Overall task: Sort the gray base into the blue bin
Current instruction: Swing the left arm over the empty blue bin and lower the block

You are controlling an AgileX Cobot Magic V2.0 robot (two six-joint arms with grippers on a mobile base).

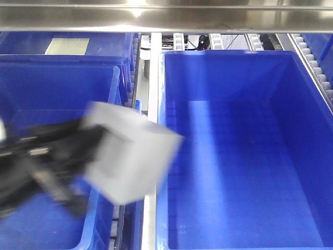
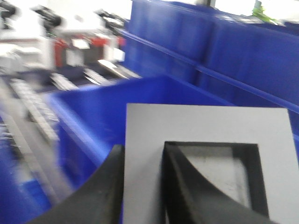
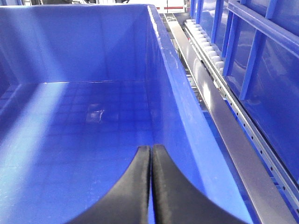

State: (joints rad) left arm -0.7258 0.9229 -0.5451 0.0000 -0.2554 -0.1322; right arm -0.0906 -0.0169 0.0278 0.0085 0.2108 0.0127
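I am holding the gray base (image 1: 130, 156) in my left hand (image 1: 78, 156), which is reaching in from the left side of the front view, and the block is hanging in the air over the steel rail (image 1: 152, 73) that separates the left-hand crate (image 1: 57, 88) from the blue bin (image 1: 244, 151). I am gripping it this way, I judge, because one finger (image 2: 196, 186) is sitting inside the square recess while the other (image 2: 100, 191) is pressing the outer gray wall, so the wall is being pinched between them and the block cannot slip as I am carrying it. The block is smeared in the front view, so I am reading its pose loosely: it is tilting, one corner pointing toward the blue bin and slightly down, and it is close to a cube, so I cannot name a true long axis. In my left wrist view the recessed face is turning toward the camera, its edges running square to my fingers. The blue bin is lying open with only its gridded floor showing, ready to take the block. Further right, my right hand (image 3: 150, 186) is held back at the near side of that bin with its two black fingers pressed together on nothing, parked near the bin's right wall and, I judge, clear of where the block would drop.
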